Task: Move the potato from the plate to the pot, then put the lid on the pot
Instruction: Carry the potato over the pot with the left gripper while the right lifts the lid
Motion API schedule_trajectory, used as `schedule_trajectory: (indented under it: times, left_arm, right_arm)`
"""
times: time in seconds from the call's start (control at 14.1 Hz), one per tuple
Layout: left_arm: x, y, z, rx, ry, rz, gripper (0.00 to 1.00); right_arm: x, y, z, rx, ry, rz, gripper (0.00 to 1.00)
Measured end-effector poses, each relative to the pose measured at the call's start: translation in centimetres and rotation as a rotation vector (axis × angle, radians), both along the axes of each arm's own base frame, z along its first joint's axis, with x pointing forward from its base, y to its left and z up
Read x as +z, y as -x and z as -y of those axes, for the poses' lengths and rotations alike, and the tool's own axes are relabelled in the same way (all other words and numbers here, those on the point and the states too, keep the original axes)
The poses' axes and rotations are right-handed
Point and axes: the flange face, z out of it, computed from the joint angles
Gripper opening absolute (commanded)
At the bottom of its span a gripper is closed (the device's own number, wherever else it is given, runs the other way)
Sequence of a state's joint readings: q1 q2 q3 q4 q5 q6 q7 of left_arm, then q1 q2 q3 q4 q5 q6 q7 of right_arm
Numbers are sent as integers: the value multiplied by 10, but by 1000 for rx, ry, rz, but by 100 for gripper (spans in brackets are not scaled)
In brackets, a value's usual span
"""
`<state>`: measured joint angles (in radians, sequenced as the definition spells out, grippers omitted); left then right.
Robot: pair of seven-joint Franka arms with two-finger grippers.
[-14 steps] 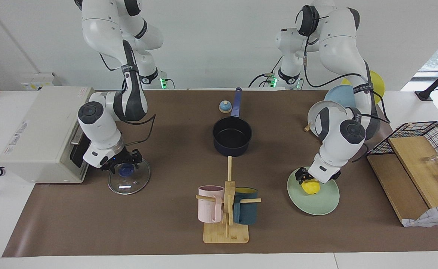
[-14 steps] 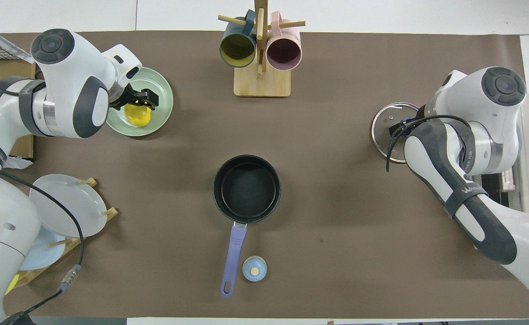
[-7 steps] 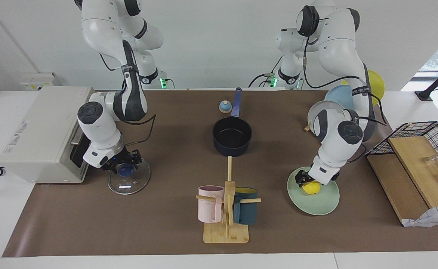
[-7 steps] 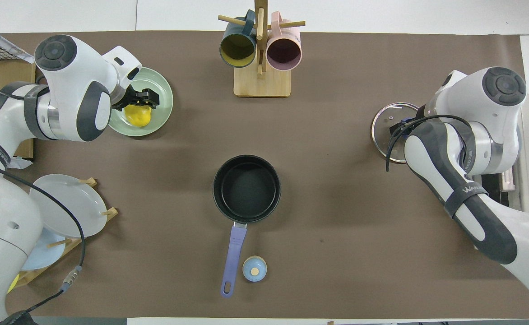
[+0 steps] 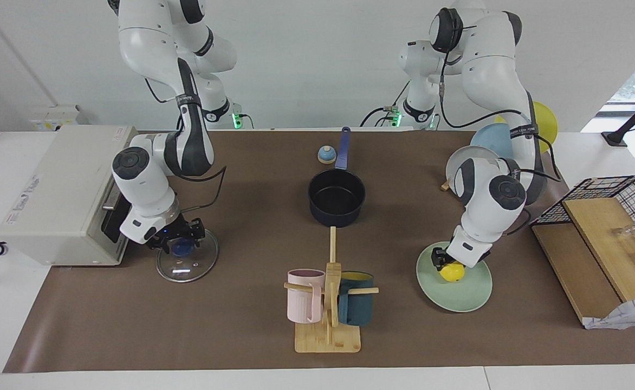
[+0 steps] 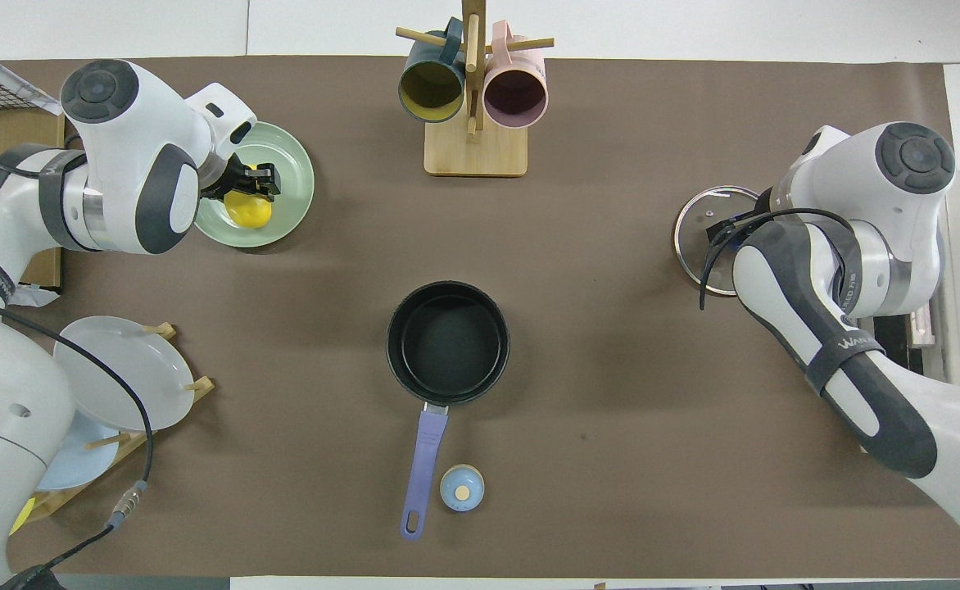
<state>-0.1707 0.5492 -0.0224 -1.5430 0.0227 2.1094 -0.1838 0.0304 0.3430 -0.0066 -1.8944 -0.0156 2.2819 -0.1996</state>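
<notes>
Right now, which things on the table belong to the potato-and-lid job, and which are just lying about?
In the job: potato, mint-green plate, navy saucepan, glass lid, left gripper, right gripper.

Lying about: mug stand, bell, plate rack, toaster oven, wire basket.

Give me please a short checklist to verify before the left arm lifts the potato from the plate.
1. Left gripper is down at the potato: ok.
2. Its fingers are closed firmly on the potato: cannot tell.
3. Potato rests on the plate, not yet lifted: ok.
4. Pot is open and holds nothing: ok.
5. Lid lies flat on the table, apart from the pot, with the right gripper at its knob: ok.
6. The way from plate to pot is free; the mug stand lies farther from the robots than that line: ok, as I judge it.
</notes>
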Motion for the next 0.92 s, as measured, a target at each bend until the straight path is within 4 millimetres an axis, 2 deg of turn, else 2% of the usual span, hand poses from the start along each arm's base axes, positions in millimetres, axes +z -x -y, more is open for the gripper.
schedule_trajectory:
  times: [0.14, 0.28, 0.42, 0.57, 0.71, 0.78, 0.92]
  left_arm:
    - [35, -2, 4, 26, 27, -6, 0]
    - [88, 14, 10, 64, 50, -28, 0]
    - [151, 48, 32, 122, 64, -55, 0]
    - [190, 89, 70, 152, 81, -59, 0]
    - [202, 134, 106, 136, 91, -74, 0]
    - [202, 155, 123, 129, 89, -84, 0]
    - [192, 190, 164, 129, 98, -64, 0]
  right_arm:
    - [-1, 0, 0, 0, 0, -1, 84]
    - [-1, 0, 0, 0, 0, -1, 75]
    - [-1, 0, 0, 0, 0, -1, 57]
    - [0, 0, 0, 0, -1, 0, 37]
    - [0, 0, 0, 0, -1, -1, 9]
    - [0, 0, 0, -1, 0, -4, 0]
    - [11, -4, -2, 2, 0, -26, 0]
